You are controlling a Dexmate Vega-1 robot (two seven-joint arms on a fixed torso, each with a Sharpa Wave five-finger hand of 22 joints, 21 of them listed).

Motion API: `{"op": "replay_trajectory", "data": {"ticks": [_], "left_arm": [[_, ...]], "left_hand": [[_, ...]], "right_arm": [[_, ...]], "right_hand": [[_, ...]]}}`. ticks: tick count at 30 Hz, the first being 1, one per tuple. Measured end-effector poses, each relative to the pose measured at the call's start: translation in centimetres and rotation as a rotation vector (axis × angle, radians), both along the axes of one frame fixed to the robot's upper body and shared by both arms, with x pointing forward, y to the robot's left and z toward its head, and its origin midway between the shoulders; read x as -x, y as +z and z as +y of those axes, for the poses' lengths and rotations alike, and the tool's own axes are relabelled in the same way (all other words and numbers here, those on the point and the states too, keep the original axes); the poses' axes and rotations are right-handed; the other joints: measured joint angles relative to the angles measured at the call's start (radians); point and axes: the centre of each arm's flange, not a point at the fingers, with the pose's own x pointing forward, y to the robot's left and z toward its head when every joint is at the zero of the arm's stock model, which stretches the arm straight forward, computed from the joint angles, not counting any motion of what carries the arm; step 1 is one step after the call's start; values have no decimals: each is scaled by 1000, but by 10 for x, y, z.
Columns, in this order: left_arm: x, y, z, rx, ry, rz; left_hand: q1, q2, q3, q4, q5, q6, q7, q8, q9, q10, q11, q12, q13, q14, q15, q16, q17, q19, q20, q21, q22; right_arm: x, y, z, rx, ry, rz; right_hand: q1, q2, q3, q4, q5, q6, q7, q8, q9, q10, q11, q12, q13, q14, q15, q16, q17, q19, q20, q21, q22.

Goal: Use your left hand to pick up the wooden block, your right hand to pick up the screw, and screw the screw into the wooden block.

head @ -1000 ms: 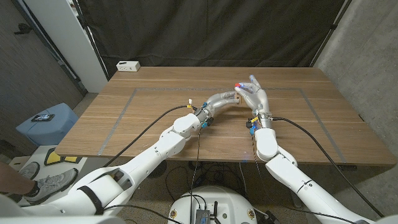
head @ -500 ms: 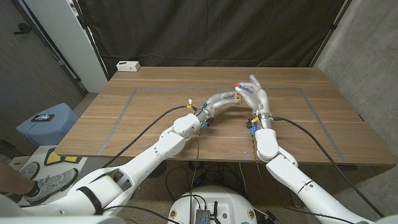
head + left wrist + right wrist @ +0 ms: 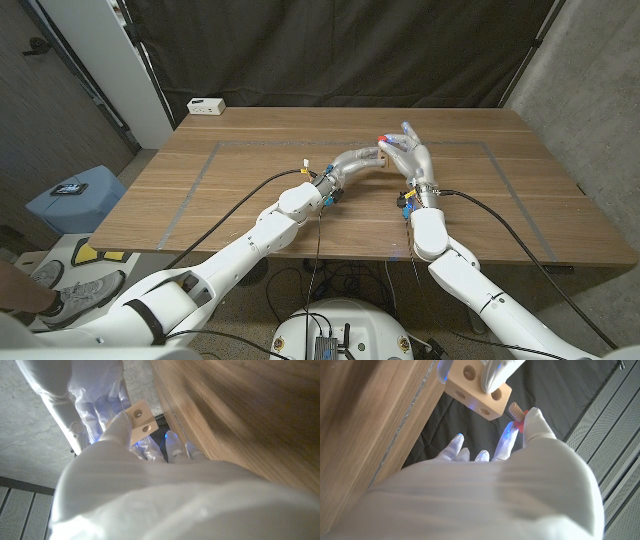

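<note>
The right hand (image 3: 485, 490) pinches the screw (image 3: 515, 411) between thumb and a finger, its other fingers spread, the threaded tip just short of the wooden block (image 3: 477, 390) and not yet in any hole. The left hand (image 3: 150, 490) grips that block (image 3: 140, 421) above the counter (image 3: 250, 190). Over the last second nothing has visibly shifted: both hands sit close together in the same pose. The pause suggests fine alignment; the screw's tip probably needs lining up with a hole before turning begins.
</note>
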Motion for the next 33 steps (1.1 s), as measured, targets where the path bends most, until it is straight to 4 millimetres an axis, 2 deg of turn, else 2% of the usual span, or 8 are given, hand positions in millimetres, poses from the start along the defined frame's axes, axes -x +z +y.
{"op": "replay_trajectory", "data": {"ticks": [33], "left_arm": [[4,-3,0,0,1,2]], "left_hand": [[-2,2,1,0,-1,-1,0,4,0,0,0,1,0,0,0,0,0,0,0,0,0]], "right_arm": [[0,-4,-3,-5,3,8]], "right_hand": [[0,0,-5,1,-1,0,0,7,-7,0,0,0,0,0,0,0,0,0,0,0,0]]}}
